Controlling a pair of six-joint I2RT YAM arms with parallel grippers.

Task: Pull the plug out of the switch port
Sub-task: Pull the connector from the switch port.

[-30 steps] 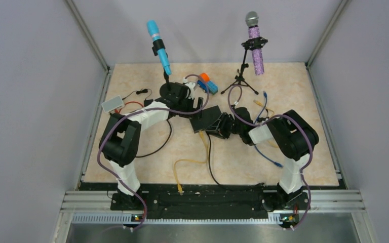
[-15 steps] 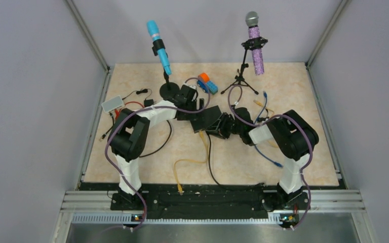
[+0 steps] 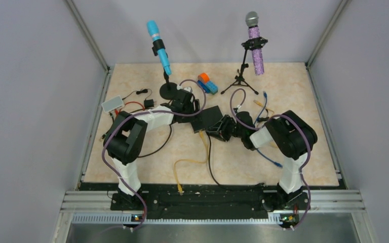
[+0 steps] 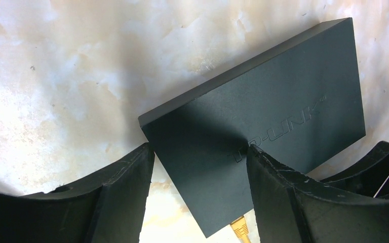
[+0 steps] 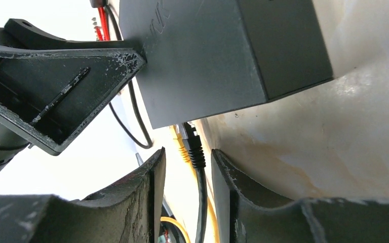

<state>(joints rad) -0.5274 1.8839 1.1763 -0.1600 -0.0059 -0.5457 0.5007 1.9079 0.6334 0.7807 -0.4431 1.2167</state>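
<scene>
Left arm swung in over the switch [image 3: 206,117], mid-table, to brace it.
Its left gripper [image 4: 200,152] narrowed, half-open astride a corner, gripping nothing. The right gripper [image 5: 188,157] bracketed the black plug [image 5: 194,147], seated in the switch port [image 5: 185,124]; whether it gripped, I couldn't tell.

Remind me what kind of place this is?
Likely an enclosed lab test cell: plain grey walls, an aluminium rail in front, staged props like the blue microphone and purple microphone.
</scene>
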